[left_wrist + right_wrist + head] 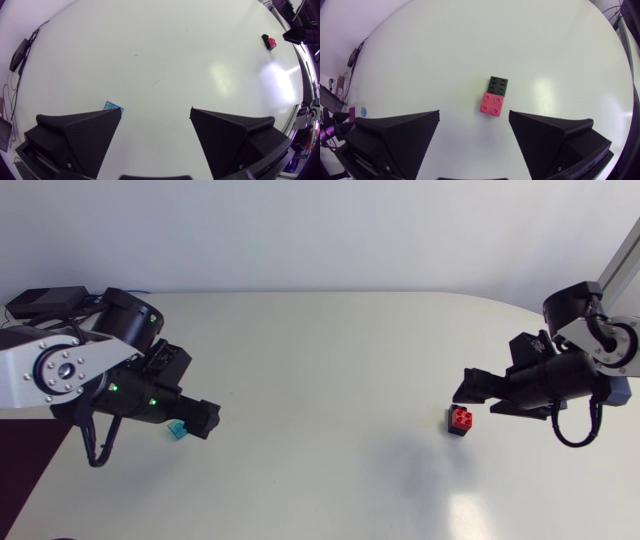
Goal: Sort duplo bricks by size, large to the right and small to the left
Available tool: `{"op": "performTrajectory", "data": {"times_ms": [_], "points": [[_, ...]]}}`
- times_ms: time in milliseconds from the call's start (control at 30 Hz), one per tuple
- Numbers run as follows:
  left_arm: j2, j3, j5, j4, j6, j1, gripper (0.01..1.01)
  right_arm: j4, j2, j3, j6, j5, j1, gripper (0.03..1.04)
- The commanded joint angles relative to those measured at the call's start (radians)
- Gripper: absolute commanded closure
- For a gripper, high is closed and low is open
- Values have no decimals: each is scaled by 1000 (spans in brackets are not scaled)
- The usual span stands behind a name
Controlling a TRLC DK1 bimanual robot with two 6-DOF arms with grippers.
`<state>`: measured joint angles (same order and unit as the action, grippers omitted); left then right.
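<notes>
- Teal plastic brick (177, 430): counter's (320, 350) left side, beside open left tool (205, 418).
- Red plastic brick (492, 104) touching black plastic brick (498, 85), right side, before open right tool (474, 112).
- Judged: straddle squarely, close gently.

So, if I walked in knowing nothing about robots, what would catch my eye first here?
Probably the bright red brick touching a black brick at the right of the white table, just ahead of the open right end effector. Next, at the left, a small blue brick peeks out beside one finger of the left end effector, which is also open.
</notes>
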<state>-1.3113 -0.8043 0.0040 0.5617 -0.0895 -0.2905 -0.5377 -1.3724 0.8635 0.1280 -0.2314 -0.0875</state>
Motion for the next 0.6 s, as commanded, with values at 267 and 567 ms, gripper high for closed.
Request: {"op": "performTrajectory", "data": {"times_ms": [267,567], "points": [[-36,-32,8,-16,-3,-26,74,-15,-202,77,59,170,78,131],[-34,-21,10,-17,-6,-33,74,-24,-340,124,99,257,111,256]]}}
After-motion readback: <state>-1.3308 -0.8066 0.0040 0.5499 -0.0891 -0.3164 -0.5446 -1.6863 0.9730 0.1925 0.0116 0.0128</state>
